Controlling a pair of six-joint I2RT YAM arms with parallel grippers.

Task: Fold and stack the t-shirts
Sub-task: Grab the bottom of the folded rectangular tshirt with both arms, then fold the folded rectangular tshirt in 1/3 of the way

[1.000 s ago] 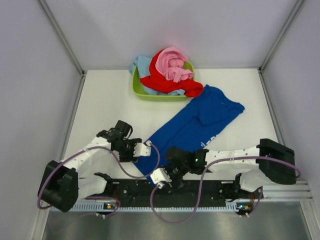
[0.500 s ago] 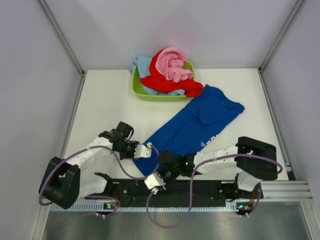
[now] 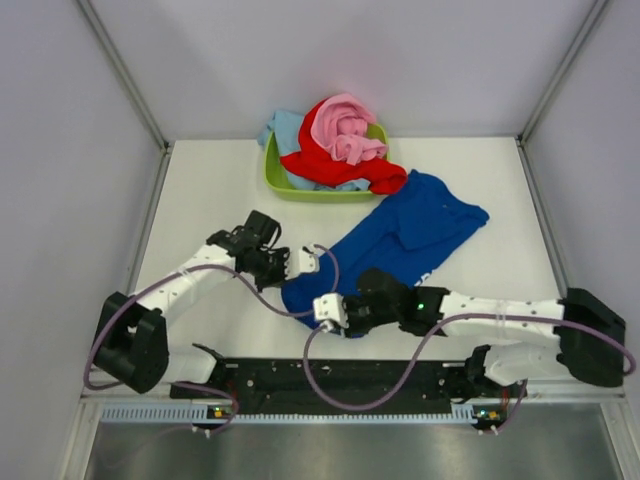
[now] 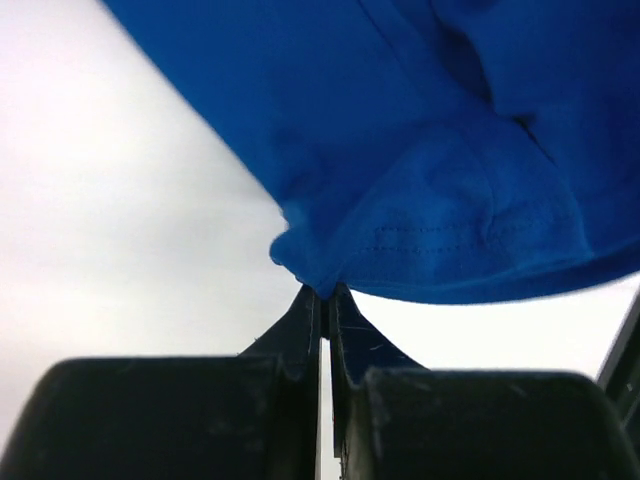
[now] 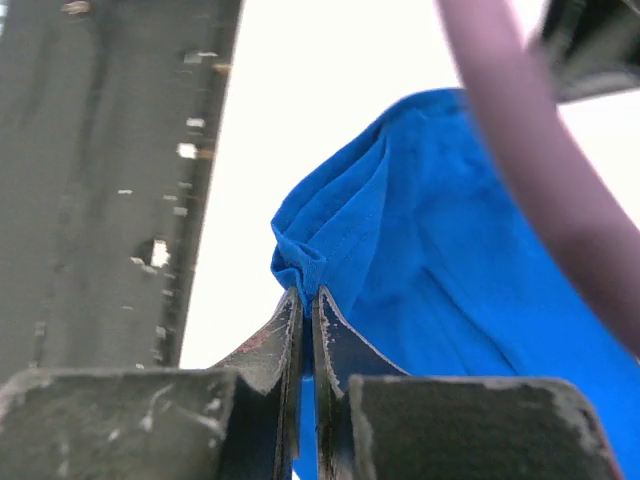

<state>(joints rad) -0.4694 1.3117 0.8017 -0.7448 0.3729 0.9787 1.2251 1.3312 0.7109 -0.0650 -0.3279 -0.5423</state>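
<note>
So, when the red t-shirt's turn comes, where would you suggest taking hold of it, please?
Probably by the flap of the red t-shirt that spills over the near right rim of the green tub, coming from the table side: it lies free there, while the pink t-shirt sits on the rest.

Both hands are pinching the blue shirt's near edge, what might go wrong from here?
The left hand and right hand each grip only a small bunch of the blue shirt at their tips, so it may slip out when pulled. The hands sit close together, with a purple cable beside the right one, so they might collide or snag. The shirt's far end lies by the red shirt, which a lift could drag along.
</note>
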